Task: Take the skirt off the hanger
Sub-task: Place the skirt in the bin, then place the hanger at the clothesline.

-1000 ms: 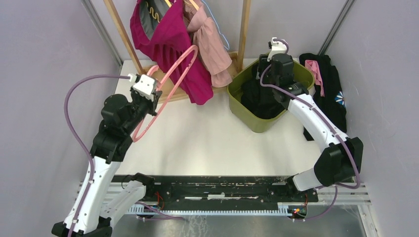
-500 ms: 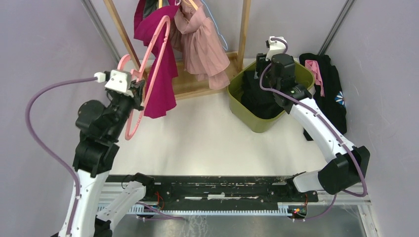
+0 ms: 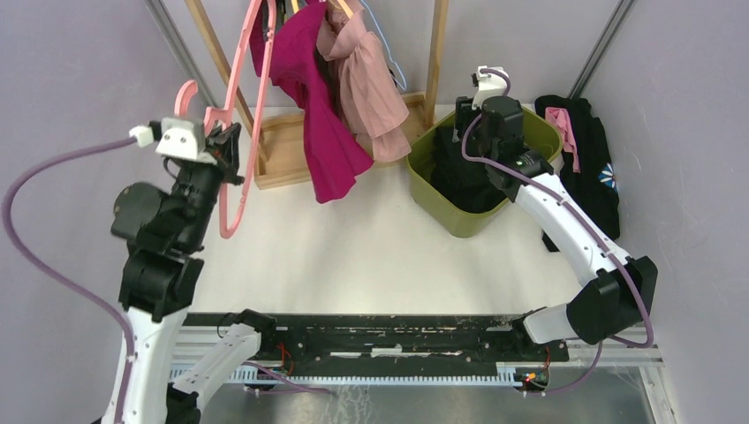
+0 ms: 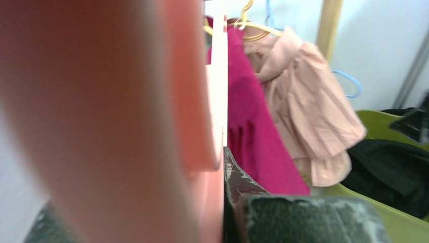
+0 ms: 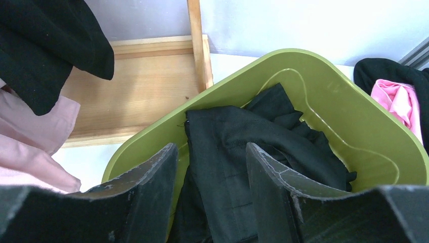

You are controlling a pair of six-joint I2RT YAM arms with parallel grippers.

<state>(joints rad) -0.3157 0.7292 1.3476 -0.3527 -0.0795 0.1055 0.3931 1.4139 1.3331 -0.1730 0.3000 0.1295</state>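
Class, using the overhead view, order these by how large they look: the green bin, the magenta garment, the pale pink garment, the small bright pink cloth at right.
1. green bin.
2. magenta garment, nearly as large; it hangs higher, so unsure.
3. pale pink garment.
4. bright pink cloth, clearly smallest.

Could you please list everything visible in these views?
pink plastic hanger: one, pink, bare, left of the rack
magenta garment: one, magenta, hanging on the rack
dusty pink garment: one, pale pink, hanging beside it
light blue hanger: one, blue, behind the pink garment
wooden clothes rack: one, light wood, table's far side
olive green plastic bin: one, green, right of the rack
black garment: one, black, in the bin
black and pink clothing pile: one, mostly black, far right
white table: one, white, under everything
left claw: one, black, shut on the hanger
right claw: one, black, open above the bin
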